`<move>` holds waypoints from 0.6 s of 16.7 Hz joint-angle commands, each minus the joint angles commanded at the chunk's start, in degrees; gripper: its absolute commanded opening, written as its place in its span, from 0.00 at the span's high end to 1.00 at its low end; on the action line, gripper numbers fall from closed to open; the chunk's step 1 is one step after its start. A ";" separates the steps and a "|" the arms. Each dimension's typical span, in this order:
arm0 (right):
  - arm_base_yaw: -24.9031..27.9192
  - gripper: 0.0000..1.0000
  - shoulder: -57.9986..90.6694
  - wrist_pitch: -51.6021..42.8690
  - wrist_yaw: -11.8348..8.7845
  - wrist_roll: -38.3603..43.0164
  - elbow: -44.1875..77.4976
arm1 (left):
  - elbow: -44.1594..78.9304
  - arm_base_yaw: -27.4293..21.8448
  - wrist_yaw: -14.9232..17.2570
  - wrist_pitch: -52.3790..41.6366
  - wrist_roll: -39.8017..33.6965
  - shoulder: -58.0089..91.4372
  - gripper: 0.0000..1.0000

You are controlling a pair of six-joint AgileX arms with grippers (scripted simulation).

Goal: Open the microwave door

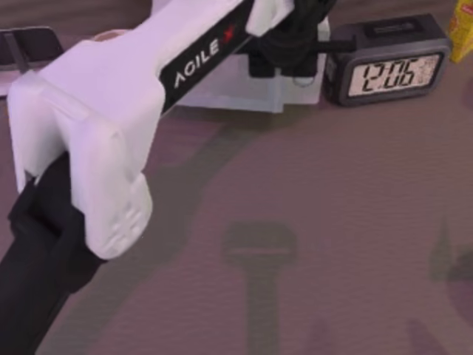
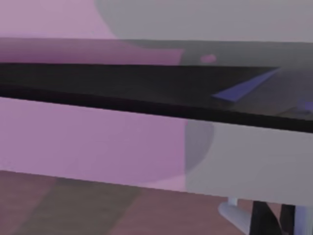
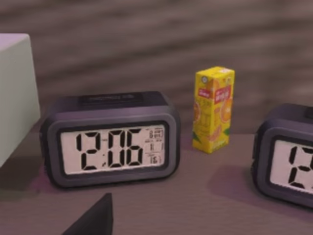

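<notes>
The microwave (image 1: 244,92) sits just to the left of the black digital clock (image 1: 388,70) at the far edge of the table (image 1: 332,244), and most of it is hidden under the left arm (image 1: 148,96), which reaches diagonally across to its front. The left gripper (image 1: 284,52) is at the microwave's front, on the side nearest the clock, but whether it is released or clenched on anything cannot be told: the top view shows only the dark wrist there. The left wrist view is filled by white panel and a long dark gap, probably the microwave door (image 2: 234,156) seen very close; I cannot tell whether it stands ajar. The door is likely a light, stiff, smooth panel swinging on a hinge, so it should be taken at its free edge and drawn in an arc, gently, since so small a box could slide. The right gripper is out of view but for a dark fingertip; its camera looks at the clock, a second clock (image 3: 288,156) and a yellow juice carton (image 3: 213,108) behind them.
</notes>
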 joint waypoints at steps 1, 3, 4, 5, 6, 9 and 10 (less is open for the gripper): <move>0.00 0.00 0.00 0.00 0.00 0.00 0.00 | -2.57 0.14 0.21 1.25 0.56 -1.36 1.00; 0.00 0.00 0.00 0.00 0.00 0.00 0.00 | -8.88 0.32 0.73 4.05 1.85 -4.29 1.00; 0.00 0.00 0.00 0.00 0.00 0.00 0.00 | -11.92 0.35 0.98 5.51 2.53 -5.73 1.00; 0.00 0.00 0.00 0.00 0.00 0.00 0.00 | -14.43 0.36 1.23 6.88 3.15 -7.07 1.00; 0.00 0.00 0.00 0.00 0.00 0.00 0.00 | -16.32 0.39 1.46 8.02 3.65 -8.17 1.00; 0.00 0.00 0.00 0.00 0.00 0.00 0.00 | -18.39 0.44 1.79 9.34 4.21 -9.48 1.00; 0.00 0.00 0.00 0.00 0.00 0.00 0.00 | -18.39 0.44 1.79 9.34 4.21 -9.48 1.00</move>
